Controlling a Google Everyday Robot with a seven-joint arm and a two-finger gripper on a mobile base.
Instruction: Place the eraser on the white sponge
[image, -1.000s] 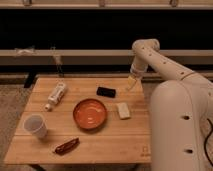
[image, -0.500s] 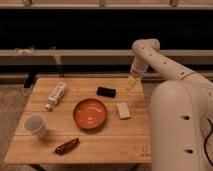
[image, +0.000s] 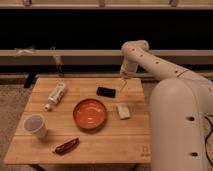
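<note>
The eraser (image: 106, 92), a small flat black block, lies on the wooden table (image: 120, 142) just behind the orange bowl. The white sponge (image: 123, 110), a cream rectangular pad, lies to the right of the bowl. My gripper (image: 122, 83) hangs from the white arm above the table's far right part, just right of the eraser and behind the sponge, touching neither. It holds nothing that I can see.
An orange bowl (image: 90, 113) sits mid-table. A white tube-like bottle (image: 56, 95) lies at the back left, a white cup (image: 35, 125) at the front left, a dark brown wrapped bar (image: 66, 146) near the front edge. My white body (image: 180, 125) fills the right side.
</note>
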